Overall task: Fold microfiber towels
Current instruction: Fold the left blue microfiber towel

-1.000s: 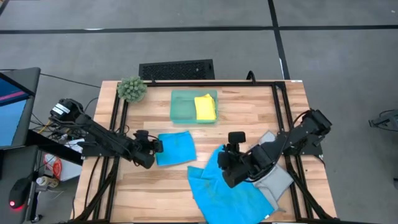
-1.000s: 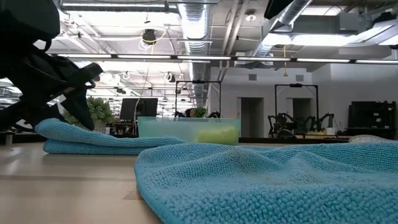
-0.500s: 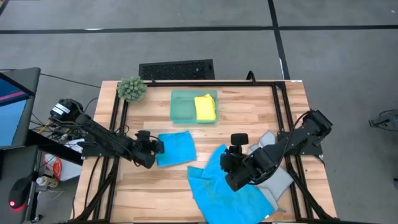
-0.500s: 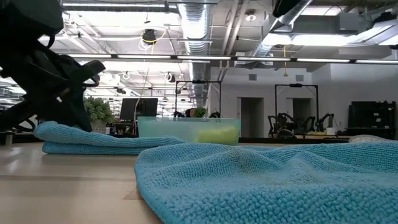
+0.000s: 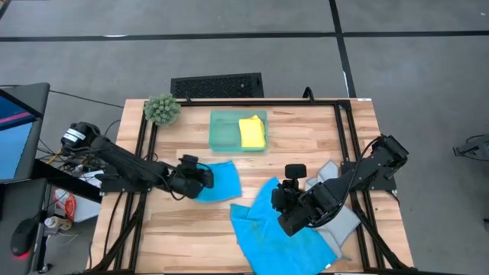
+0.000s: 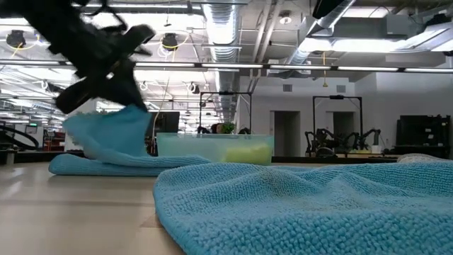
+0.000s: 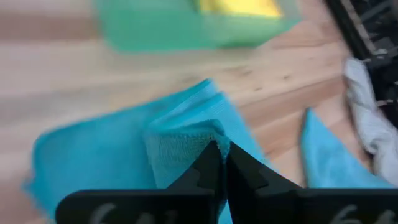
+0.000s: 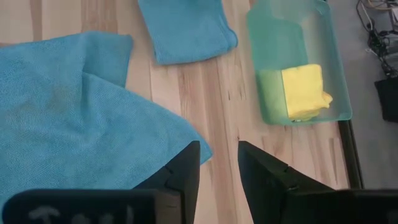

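Left gripper (image 5: 205, 177): clenched on folded blue towel (image 5: 221, 182), edge lifted off table (image 5: 183, 229).
Right gripper (image 5: 281, 205): fingers parted, hovering over rumpled blue towel (image 5: 271, 233).

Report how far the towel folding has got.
Done: the yellow towel lies folded in the green tray. In hand: the left claw is shut on the smaller blue towel, lifting one edge. Left: the large blue towel under the open right claw, and the grey towel.
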Controlling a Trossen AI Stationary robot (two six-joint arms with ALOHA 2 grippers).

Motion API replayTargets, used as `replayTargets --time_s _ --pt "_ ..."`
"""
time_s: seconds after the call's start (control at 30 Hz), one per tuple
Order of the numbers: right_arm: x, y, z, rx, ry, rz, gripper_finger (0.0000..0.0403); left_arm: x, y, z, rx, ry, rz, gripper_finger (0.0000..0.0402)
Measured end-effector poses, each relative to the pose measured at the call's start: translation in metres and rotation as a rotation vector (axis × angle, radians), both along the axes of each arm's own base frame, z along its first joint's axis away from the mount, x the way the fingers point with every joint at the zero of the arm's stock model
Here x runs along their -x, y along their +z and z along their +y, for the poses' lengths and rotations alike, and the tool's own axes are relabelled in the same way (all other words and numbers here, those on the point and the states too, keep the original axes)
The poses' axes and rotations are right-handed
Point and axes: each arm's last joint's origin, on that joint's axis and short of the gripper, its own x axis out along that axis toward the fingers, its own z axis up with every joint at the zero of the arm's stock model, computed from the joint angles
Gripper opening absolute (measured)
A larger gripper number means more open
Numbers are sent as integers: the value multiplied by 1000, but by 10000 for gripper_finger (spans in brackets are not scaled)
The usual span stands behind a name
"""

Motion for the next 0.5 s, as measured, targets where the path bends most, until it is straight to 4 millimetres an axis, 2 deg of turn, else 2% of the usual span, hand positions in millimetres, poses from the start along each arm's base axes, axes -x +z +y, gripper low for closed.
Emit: replayTargets --time_s 0.1,0.23,0.33,0.5 --pt "0 0 0 0 -1 -1 132 2 -3 6 -30 -10 61 0" --pt "0 0 0 -4 -7 -4 130 19 -27 17 0 52 171 0" --pt "-1 -2 1 -10 -8 -19 128 29 -43 21 25 95 171 0" --pt "-5 -20 1 3 -15 -50 127 37 -57 23 45 103 134 0"
